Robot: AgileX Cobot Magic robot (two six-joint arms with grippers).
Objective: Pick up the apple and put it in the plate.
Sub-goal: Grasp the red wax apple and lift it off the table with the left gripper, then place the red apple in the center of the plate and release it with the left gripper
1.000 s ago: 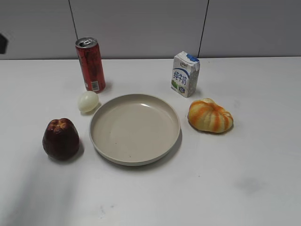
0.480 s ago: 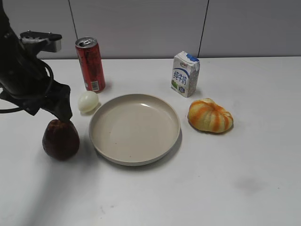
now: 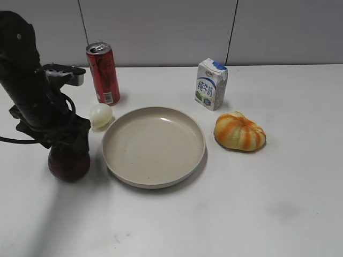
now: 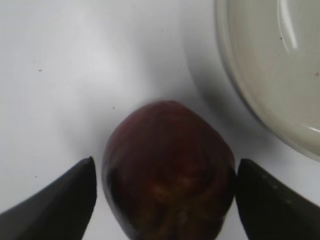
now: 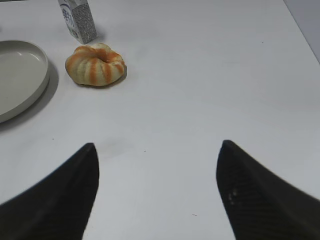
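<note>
The dark maroon apple (image 3: 65,166) sits on the white table, left of the beige plate (image 3: 154,183). My left gripper (image 3: 72,149) has come down over it from above. In the left wrist view the apple (image 4: 170,150) lies between the open jaws (image 4: 166,161). There is a thin gap at the left jaw, and the right jaw is at the apple's skin. The plate's rim (image 4: 250,95) shows at the upper right there. The plate holds nothing. My right gripper (image 5: 157,145) is open and empty over bare table and is out of the exterior view.
A red can (image 3: 103,73) and a small pale egg-shaped ball (image 3: 100,115) stand behind the apple. A milk carton (image 3: 210,84) and an orange-striped bread roll (image 3: 239,131) are right of the plate. The right wrist view shows the bread roll, carton (image 5: 77,20) and plate edge (image 5: 30,85).
The left arm came in from the left and lowered. Its jaws now straddle the apple instead of hovering just above it. The apple has not moved.
</note>
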